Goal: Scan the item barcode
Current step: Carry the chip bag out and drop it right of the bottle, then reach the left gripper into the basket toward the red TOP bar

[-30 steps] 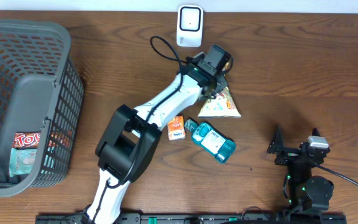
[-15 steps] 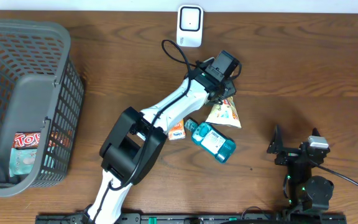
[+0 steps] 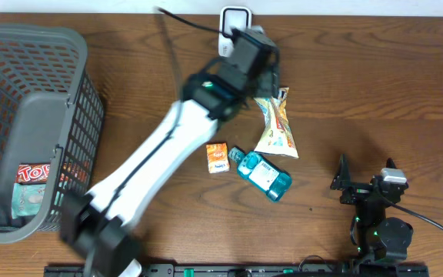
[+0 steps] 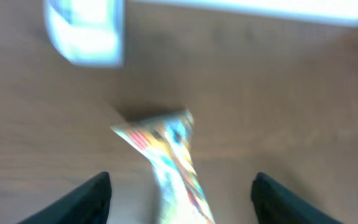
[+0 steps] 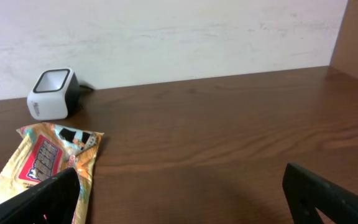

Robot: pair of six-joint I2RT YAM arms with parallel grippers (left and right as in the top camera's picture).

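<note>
Overhead view: a brown wood-grain table bears a glossy, crinkled foil snack packet, roughly triangular. It lies flat just right of centre, its narrow crimped end pointing up towards the scanner. The scanner is a white, rounded plastic box at the top edge, partly covered by the left arm.

Below the packet lie a small orange carton and a teal plastic pack with a white label, just beside each other.

At the left edge stands a grey plastic lattice basket. It holds a flat red wrapper with white lettering.

The left arm, white links with black joints, runs diagonally from the bottom left to the top centre and is motion-blurred. In the left wrist view, the left gripper has its dark fingers spread wide, clear of the packet lying between them.

The right arm sits folded at the lower right. The right gripper is likewise spread wide and holds nothing.
</note>
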